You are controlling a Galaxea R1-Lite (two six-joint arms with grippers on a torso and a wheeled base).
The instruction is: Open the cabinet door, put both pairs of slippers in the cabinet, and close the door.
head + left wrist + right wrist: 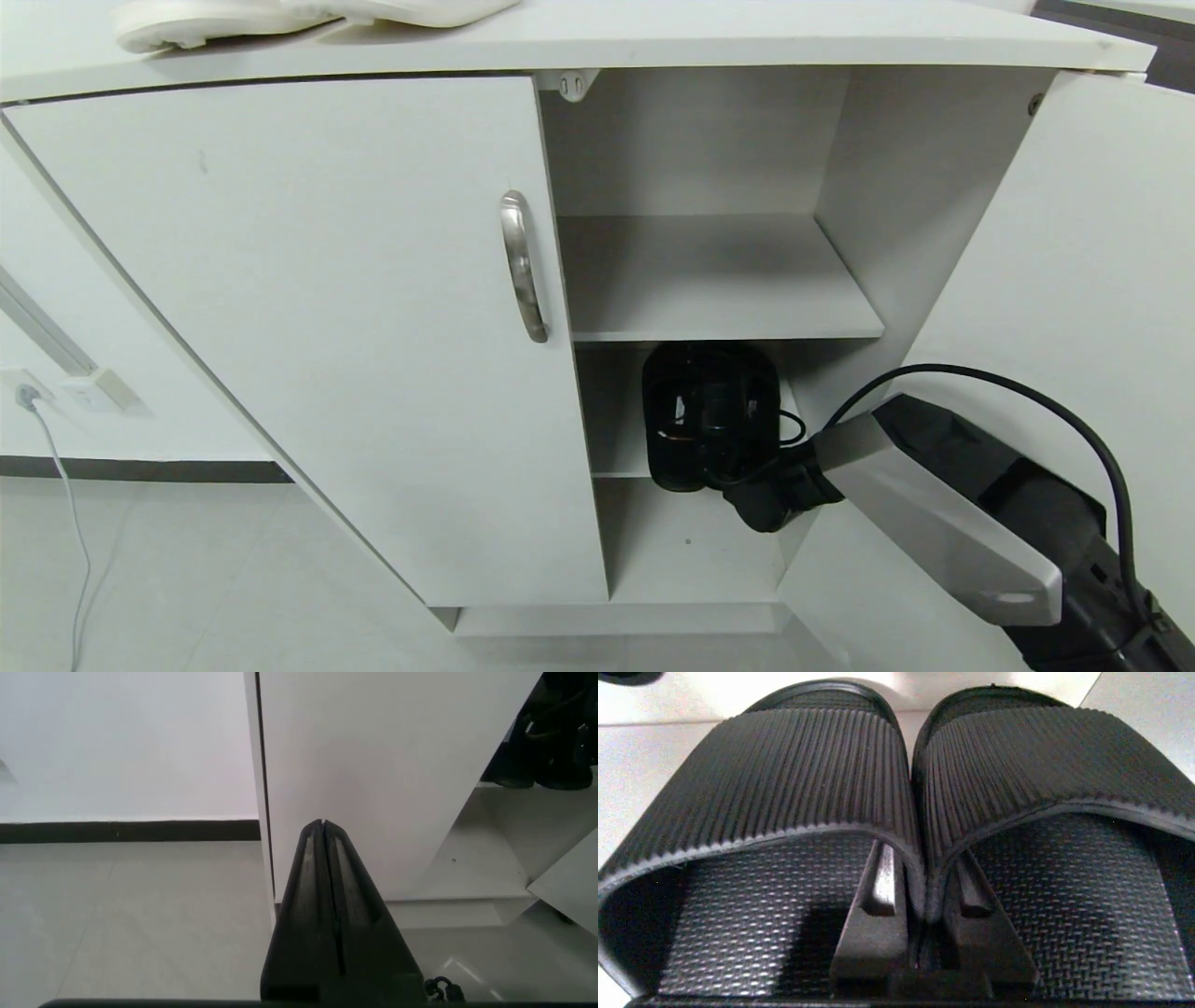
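Observation:
The white cabinet has its right door swung open and its left door shut. A pair of black slippers sits on the middle shelf inside, under the upper shelf. My right gripper is shut on the black slippers, one finger inside each slipper, pinching their adjoining inner walls together. A white pair of slippers lies on the cabinet top at the far left. My left gripper is shut and holds nothing, low in front of the closed left door.
The closed door carries a metal handle. A wall socket with a cable sits at the left above the pale tiled floor. The bottom shelf lies below the black pair.

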